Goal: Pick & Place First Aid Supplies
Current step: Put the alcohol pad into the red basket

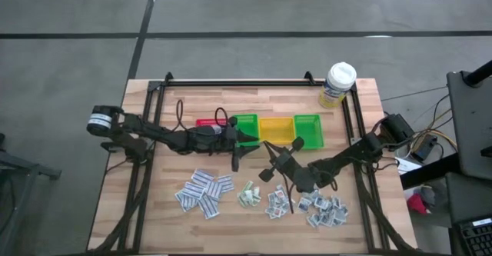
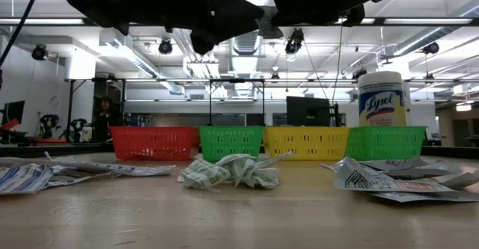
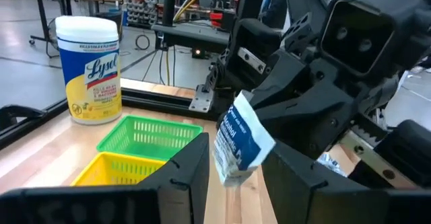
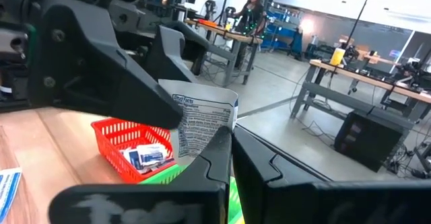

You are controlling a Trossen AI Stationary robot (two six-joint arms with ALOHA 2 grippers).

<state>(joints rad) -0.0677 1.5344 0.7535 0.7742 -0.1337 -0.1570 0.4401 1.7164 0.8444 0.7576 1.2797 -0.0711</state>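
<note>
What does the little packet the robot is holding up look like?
The packet is small, flat white paper with blue print starting "Alcohol", slightly crumpled. It is held upright in the air. The right end effector is shut on its edge, and the left end effector has its open fingers on either side of it.

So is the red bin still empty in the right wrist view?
No, the red bin already holds a few small white and blue packets lying on its floor.
</note>
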